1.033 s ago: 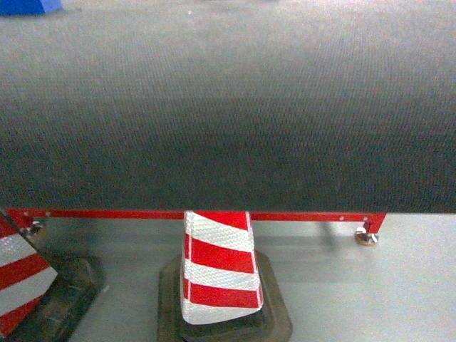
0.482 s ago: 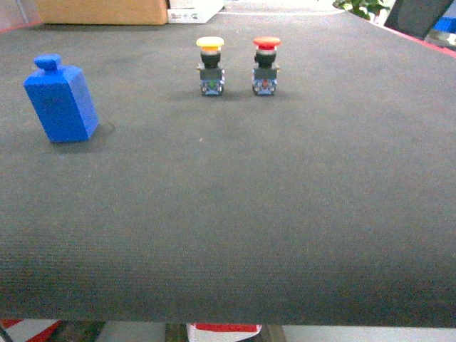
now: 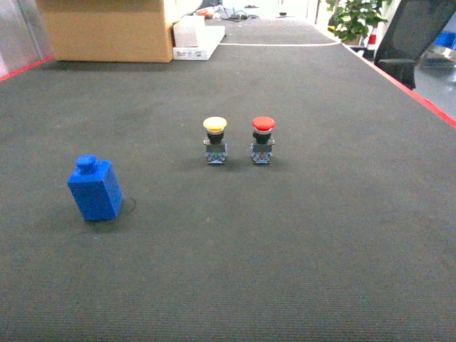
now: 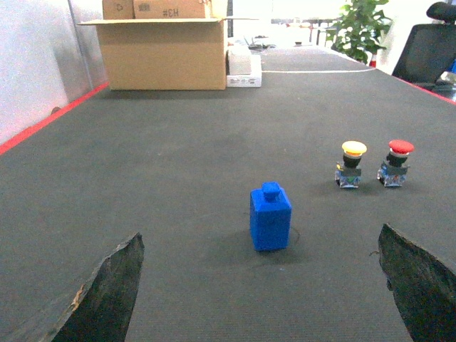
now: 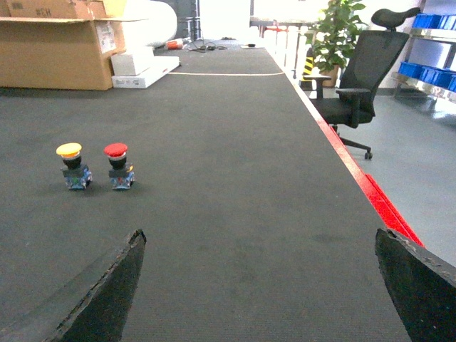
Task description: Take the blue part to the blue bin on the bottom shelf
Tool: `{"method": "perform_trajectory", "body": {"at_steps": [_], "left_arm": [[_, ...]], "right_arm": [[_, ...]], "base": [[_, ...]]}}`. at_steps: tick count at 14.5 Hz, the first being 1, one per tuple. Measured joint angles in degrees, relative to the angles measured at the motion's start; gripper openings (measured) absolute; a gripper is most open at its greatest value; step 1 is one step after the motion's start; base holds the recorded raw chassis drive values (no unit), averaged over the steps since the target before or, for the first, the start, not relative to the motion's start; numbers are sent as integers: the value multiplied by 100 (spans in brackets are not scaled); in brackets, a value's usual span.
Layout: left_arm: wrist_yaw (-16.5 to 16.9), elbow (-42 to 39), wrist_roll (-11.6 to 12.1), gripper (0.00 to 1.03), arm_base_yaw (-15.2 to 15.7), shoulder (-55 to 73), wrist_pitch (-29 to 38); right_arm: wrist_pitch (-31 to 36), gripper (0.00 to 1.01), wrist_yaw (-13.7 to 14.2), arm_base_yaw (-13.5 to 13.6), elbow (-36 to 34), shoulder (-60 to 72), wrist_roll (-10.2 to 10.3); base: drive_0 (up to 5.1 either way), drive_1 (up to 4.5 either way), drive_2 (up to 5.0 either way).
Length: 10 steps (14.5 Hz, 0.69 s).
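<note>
- Neither gripper showed up in the head view, and a shelf rack with blue bins, on its lower shelf too, showed at the right edge of the right wrist view
- Left gripper [image 4: 260,288]: only the two dark finger tips poked in at the lower corners of its wrist view, spread wide apart with nothing between them
- Right gripper [image 5: 260,285]: same deal, tips far apart, holding nothing
- One blue part [image 3: 95,189], a boxy block with a small knob on top, stood upright on the dark mat [image 3: 320,235], left of centre in the head view and straight ahead of the left fingers, well apart from them
- Two push buttons side by side, just beside each other: one yellow button [image 3: 214,140], one red button [image 3: 262,139], off to the right of the blue part
- Cardboard box [image 3: 107,28] at the far left end, cut off by the frame; one office chair [image 5: 356,75] and a potted plant [image 5: 333,32] past the red table edge
</note>
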Motion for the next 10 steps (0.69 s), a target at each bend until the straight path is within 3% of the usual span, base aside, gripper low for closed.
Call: {"method": "perform_trajectory", "body": {"at_steps": [8,9,10], "left_arm": [[0,0,0,98,0,0,-17],[-188,46,-79,98,-76,52,-229],[-966,133,-372,98,-461,769,-17]], "right_arm": [[-26,98,0,0,0,0,-2],[-26,98,0,0,0,0,0],[-31,98,4,0,0,0,0]], "base": [[0,0,0],[0,0,0],[0,0,0]]}}
